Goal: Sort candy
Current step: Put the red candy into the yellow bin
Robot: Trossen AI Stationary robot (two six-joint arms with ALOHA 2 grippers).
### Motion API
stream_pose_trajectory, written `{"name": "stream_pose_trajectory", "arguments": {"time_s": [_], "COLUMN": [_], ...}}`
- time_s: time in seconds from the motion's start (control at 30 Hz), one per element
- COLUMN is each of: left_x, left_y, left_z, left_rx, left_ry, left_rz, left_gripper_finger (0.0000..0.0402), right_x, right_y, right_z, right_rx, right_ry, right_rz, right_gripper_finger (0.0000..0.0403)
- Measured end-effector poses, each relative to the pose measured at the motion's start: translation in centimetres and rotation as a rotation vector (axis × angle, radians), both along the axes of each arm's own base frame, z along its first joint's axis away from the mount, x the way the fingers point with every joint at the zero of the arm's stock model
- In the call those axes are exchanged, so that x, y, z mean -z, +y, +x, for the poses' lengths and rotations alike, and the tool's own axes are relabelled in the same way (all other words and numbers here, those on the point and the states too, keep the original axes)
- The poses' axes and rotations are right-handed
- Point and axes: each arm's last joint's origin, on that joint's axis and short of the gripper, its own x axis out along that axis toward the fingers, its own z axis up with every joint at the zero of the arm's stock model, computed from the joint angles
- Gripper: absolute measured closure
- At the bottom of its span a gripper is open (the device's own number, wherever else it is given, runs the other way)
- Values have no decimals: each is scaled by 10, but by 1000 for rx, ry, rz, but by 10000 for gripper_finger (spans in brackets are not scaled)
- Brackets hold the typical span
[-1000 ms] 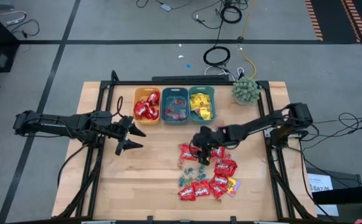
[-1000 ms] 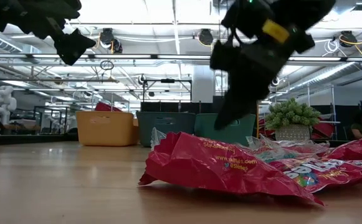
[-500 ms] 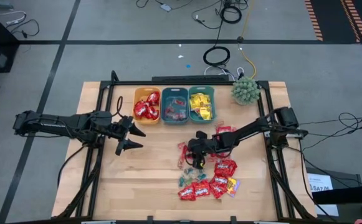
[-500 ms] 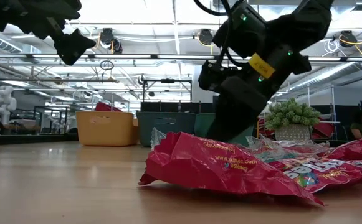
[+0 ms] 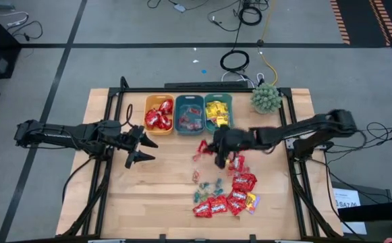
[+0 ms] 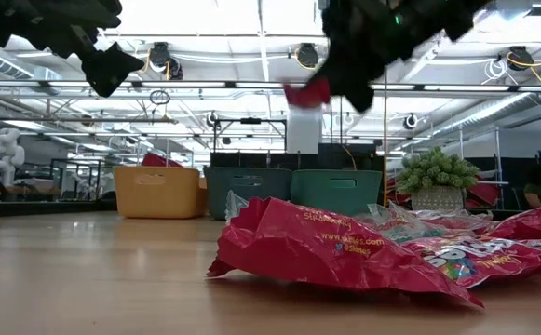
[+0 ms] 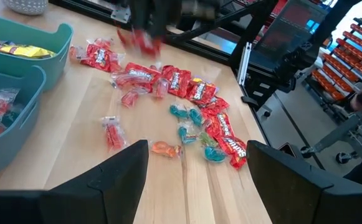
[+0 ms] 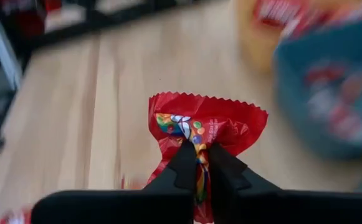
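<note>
The candy lies in a loose heap at the table's near right: red packets, one yellow, and small blue pieces. My right gripper hangs above the table's middle, between the heap and the bins, shut on one red packet. That packet also shows in the low view, well above the table. My left gripper waits open at the table's left, raised and with nothing between its fingers. My right gripper pinches the red packet at a crumpled stretch of its middle between its two fingertips. The fingers slant down from the table's right. The packet is lifted clear of the table, its zigzag end fanning out beyond the fingertips.
Three bins stand in a row at the far edge: orange with red packets, blue with small pieces, green with yellow packets. A green spiky plant stands at the far right. Bare wood lies between my two grippers.
My right gripper sank onto the far left of the heap, shut on a red packet there, then rose and went toward the bins. The packet is lifted clear of the table. The heap's other pieces stay put.
</note>
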Motion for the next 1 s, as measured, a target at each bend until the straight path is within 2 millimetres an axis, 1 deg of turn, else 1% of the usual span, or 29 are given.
{"name": "stream_pose_trajectory", "arguments": {"time_s": [0.1,0.17,0.23,0.3,0.4,0.47,0.53,0.67,0.73,0.87,1.0], "left_x": [0,0,-1,-1,-4,-5,-5,-5,-5,-4,-5], "left_y": [0,0,0,0,0,0,0,0,0,0,0], "left_z": [0,0,0,0,1,1,2,1,1,1,1], "left_rx": [0,0,0,0,0,0,0,0,0,0,0], "left_ry": [-1,-1,-5,-12,-39,-52,-56,-51,-49,-49,-49], "left_rz": [0,0,0,0,0,-1,-1,-1,-1,0,0], "left_gripper_finger": [120,120,120,120,120,120,120,120,120,120,120], "right_x": [-36,-55,-71,-85,-98,-95,-88,-72,-58,-32,-14], "right_y": [-21,-35,-49,-63,-86,-102,-116,-136,-145,-158,-162], "right_z": [3,11,26,44,78,103,127,164,180,203,215], "right_rx": [58,79,71,47,25,35,53,70,78,67,47], "right_ry": [-110,-126,-124,-119,-108,-85,-58,-32,-16,25,84], "right_rz": [-58,-106,-157,-195,-230,-230,-226,-221,-219,-242,-253], "right_gripper_finger": [397,397,398,398,398,398,393,373,361,337,306]}}
